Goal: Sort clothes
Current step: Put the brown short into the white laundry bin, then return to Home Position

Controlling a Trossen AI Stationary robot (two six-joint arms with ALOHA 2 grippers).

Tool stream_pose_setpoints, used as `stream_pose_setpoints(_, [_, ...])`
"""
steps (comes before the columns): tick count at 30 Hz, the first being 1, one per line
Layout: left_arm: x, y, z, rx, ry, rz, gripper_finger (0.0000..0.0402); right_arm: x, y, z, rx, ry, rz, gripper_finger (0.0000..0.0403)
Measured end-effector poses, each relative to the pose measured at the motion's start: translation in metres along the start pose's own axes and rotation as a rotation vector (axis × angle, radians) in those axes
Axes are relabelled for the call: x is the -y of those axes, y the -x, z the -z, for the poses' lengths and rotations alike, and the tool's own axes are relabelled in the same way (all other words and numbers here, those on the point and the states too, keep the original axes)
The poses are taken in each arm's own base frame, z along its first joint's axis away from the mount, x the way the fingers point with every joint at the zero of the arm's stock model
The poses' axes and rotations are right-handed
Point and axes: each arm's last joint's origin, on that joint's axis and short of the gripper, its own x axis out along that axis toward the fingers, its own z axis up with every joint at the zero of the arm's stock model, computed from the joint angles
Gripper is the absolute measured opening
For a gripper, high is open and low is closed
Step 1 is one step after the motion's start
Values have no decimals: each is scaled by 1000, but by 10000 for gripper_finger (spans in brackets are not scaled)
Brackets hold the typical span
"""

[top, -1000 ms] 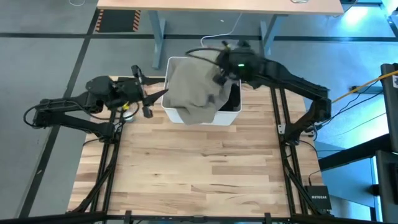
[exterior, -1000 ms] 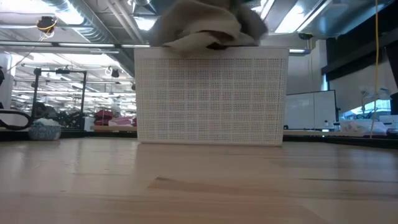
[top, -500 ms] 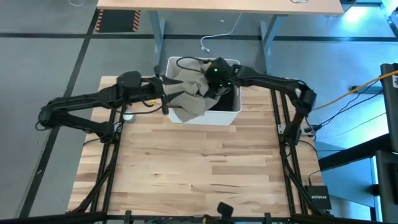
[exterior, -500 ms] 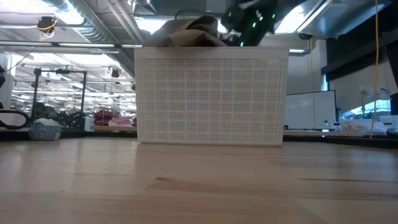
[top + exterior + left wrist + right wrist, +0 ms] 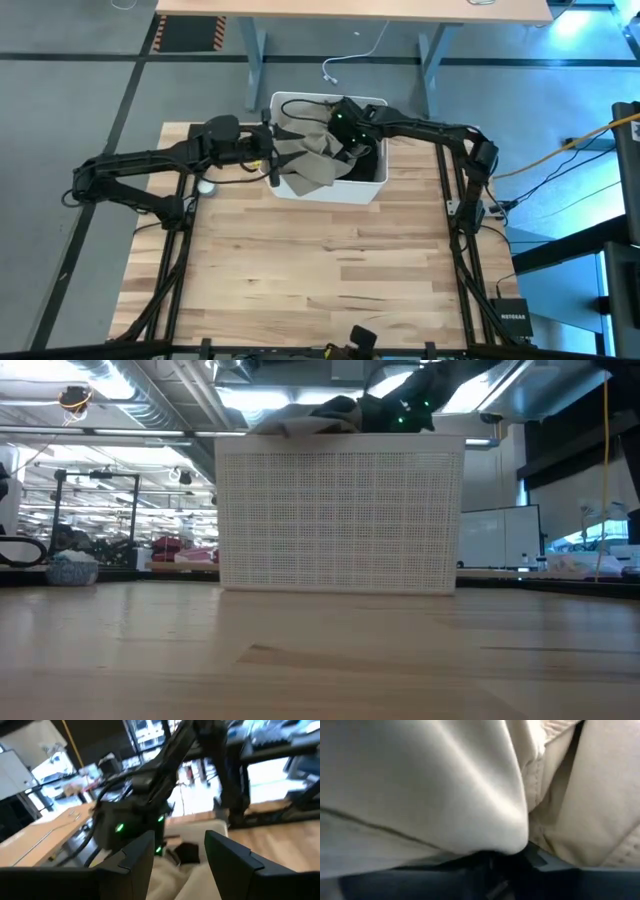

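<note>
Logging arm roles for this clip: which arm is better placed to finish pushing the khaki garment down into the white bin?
Probably the right. The right gripper is over the white bin, against the khaki garment. The left gripper, fingers part open, is over the bin's left rim, above the garment.

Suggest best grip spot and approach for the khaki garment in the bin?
Grip the khaki garment at the fold spilling over the bin's front-left rim, coming from above on the left side. That part is bunched and raised clear of the wall, so fingers can probably close around it. The left gripper is part open above the garment; the right gripper is pressed into the cloth deeper inside.
</note>
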Motion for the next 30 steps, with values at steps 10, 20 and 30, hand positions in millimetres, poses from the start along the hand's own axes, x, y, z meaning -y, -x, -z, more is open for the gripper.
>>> stream_pose_setpoints(10, [1,4,-4,13,78,1,170,4,90,-44,107,52,22,206])
stream_pose_setpoints(20, [3,4,-1,-22,134,12,170,4,177,-36,214,87,38,241])
stream_pose_setpoints(30, [13,26,-10,-34,150,68,170,0,244,16,299,70,-27,241])
